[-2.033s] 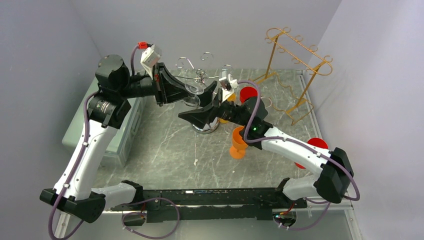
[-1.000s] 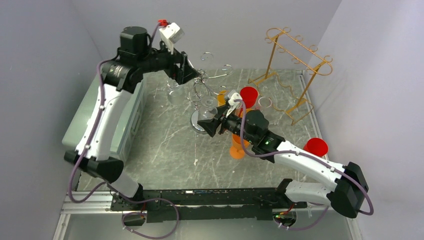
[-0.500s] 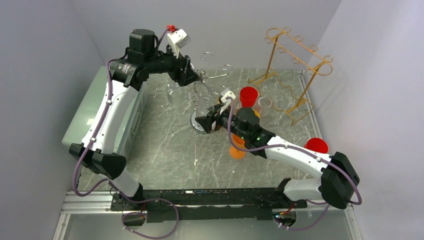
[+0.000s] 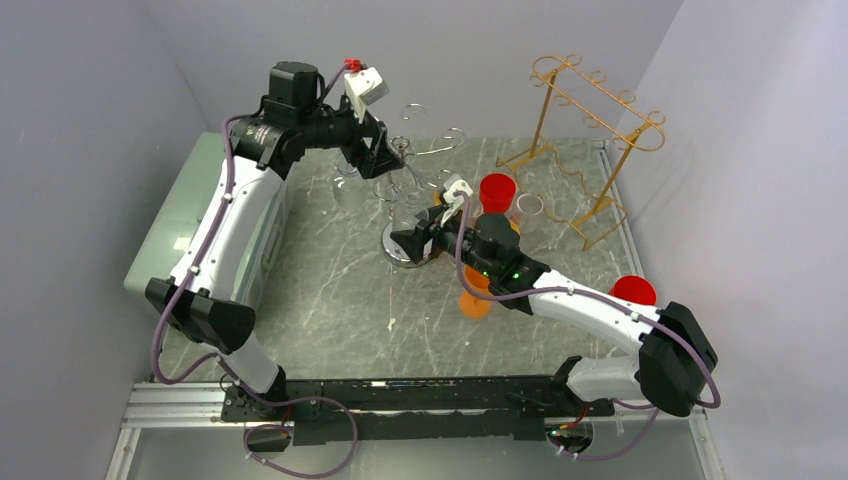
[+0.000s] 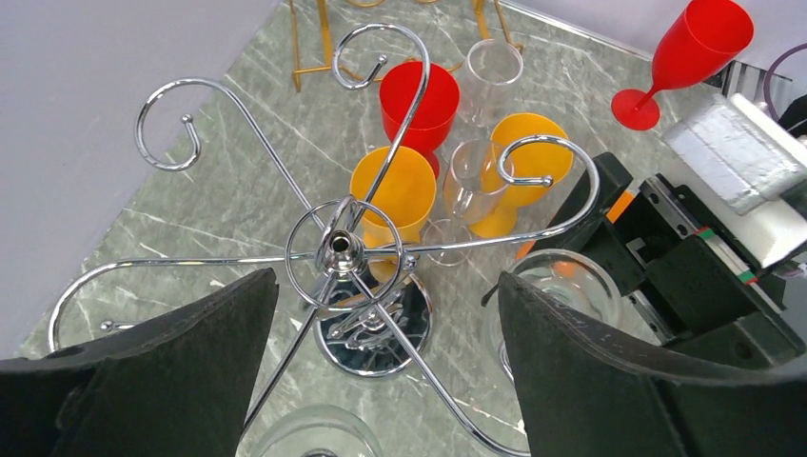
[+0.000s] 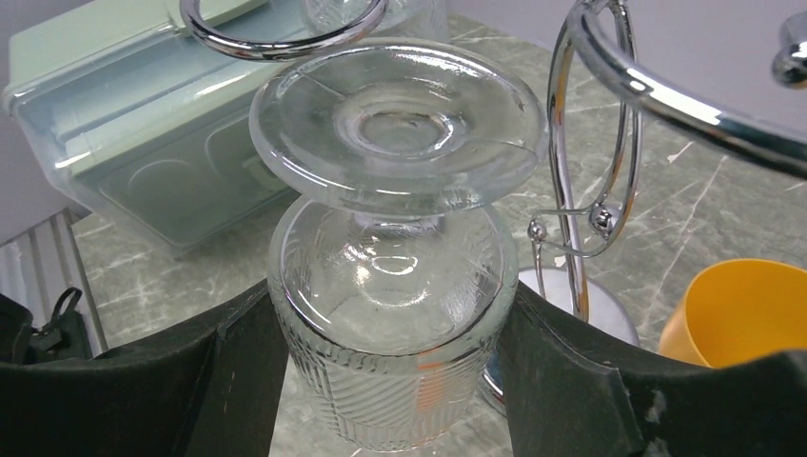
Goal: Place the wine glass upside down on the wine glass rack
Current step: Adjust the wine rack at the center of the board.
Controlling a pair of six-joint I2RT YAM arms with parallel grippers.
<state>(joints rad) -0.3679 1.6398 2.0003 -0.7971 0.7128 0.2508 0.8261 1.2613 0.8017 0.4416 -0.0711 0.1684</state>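
Grip: the right gripper [image 6: 395,386] is clamping the bowl of the wine glass [image 6: 398,129], one finger pressing on each side.
Glass position: the wine glass is riding upside down, foot on top, off the tabletop [image 4: 330,290] and just beside the post of the chrome rack [image 5: 340,246].
Hook: one curled arm of the chrome rack is sitting right above the foot; I cannot tell whether they are touching.
Other arm: the left gripper [image 5: 381,376] is hovering over the hub of the chrome rack, fingers wide apart, carrying nothing.
Done so far: by the look of it, the picking up and the flipping are taken care of.
Left to do: the stem is looking not yet threaded into a hook, so sliding it in, letting the foot settle on the wire and letting go are waiting.
Bystanders: orange cups [image 5: 404,190] and a red cup [image 5: 419,95] are crowding the tabletop to the right of the chrome rack.
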